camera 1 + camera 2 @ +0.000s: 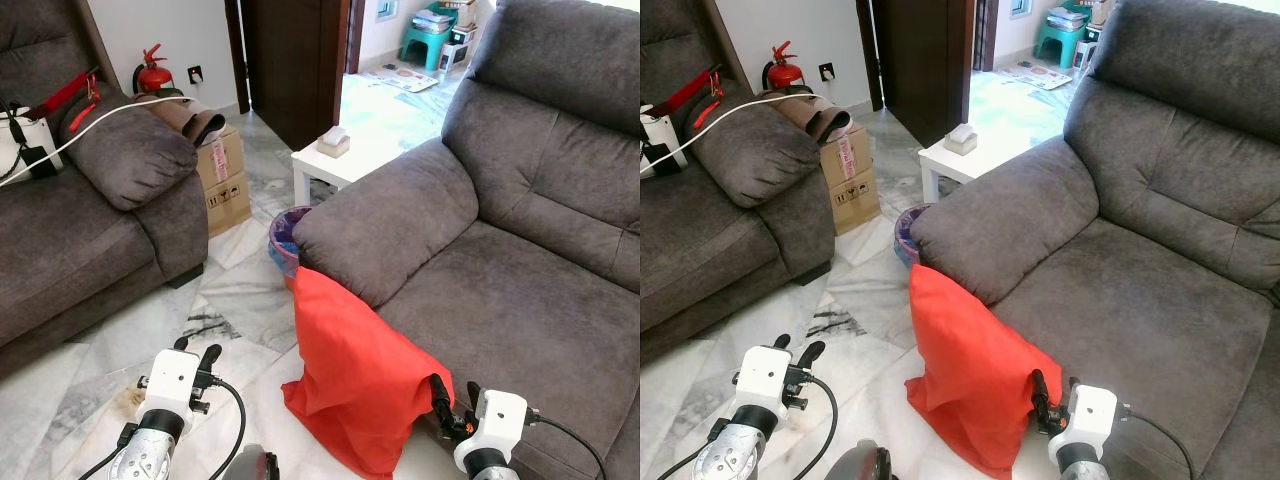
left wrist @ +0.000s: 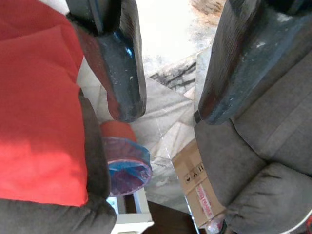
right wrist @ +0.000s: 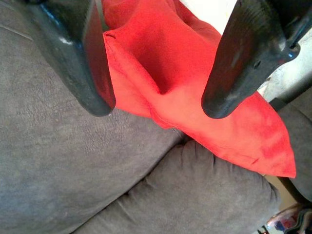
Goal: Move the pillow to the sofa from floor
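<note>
pillow: red pillow (image 1: pixel 355 375) stands on the floor (image 1: pixel 230 300), leaning on the sofa (image 1: pixel 500 300) front under the armrest.
right claw: my right claw (image 3: pixel 156 109) is spread, right by the pillow's edge, not pinching yet.
left claw: left claw (image 2: pixel 165 114) spread too, off over bare floor.
risk: I'd guess a corner-only pinch lets the floppy fabric slip out mid-lift.

Bright daylight, sharp; wrist cams soft.
</note>
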Controlling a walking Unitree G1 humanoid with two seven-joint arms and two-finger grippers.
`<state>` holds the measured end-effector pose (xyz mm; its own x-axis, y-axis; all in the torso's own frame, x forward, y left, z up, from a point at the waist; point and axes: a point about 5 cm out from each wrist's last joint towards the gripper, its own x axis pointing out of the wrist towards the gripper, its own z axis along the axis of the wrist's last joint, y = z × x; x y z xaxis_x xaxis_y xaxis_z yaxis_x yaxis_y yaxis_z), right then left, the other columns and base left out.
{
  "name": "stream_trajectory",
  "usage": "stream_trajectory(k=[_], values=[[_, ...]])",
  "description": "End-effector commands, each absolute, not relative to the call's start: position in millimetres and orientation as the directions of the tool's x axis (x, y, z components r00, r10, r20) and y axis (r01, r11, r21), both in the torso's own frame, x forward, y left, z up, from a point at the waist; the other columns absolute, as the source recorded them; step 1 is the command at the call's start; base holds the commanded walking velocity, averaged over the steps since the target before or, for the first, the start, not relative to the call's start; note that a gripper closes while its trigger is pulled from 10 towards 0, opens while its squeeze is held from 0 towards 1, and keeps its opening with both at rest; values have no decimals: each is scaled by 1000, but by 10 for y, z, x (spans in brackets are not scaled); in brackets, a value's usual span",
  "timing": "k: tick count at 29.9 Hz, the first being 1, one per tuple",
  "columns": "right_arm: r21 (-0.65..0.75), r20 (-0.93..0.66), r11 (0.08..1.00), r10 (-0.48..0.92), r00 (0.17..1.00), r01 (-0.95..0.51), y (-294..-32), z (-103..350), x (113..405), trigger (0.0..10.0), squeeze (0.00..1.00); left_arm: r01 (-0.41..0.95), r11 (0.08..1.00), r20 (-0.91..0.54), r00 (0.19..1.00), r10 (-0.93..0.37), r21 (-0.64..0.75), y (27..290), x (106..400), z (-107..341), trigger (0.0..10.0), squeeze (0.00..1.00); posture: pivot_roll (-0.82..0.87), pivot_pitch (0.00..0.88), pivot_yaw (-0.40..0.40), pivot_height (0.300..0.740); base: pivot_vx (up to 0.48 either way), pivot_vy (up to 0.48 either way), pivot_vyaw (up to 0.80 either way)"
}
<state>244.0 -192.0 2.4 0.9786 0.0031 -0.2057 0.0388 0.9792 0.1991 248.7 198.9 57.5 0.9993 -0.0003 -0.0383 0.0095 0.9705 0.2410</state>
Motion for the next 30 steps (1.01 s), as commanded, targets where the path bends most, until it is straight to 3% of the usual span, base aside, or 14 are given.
stream_trajectory(k=[1,18,30], values=[[216,-185,975,-6,983,47,-1922,47,2439,10000,0,18,974,-41,999,-9,227,1974,2489,586,10000,0,13,136,18,640,0,0,0],[213,-190,976,-6,982,47,-1913,44,2456,10000,0,-8,966,-63,998,25,259,2088,2367,538,10000,0,15,138,18,620,0,0,0],[214,-193,976,-3,981,45,-1903,37,2463,10000,0,14,970,-59,998,0,243,2021,2359,550,10000,0,15,138,20,620,0,0,0]])
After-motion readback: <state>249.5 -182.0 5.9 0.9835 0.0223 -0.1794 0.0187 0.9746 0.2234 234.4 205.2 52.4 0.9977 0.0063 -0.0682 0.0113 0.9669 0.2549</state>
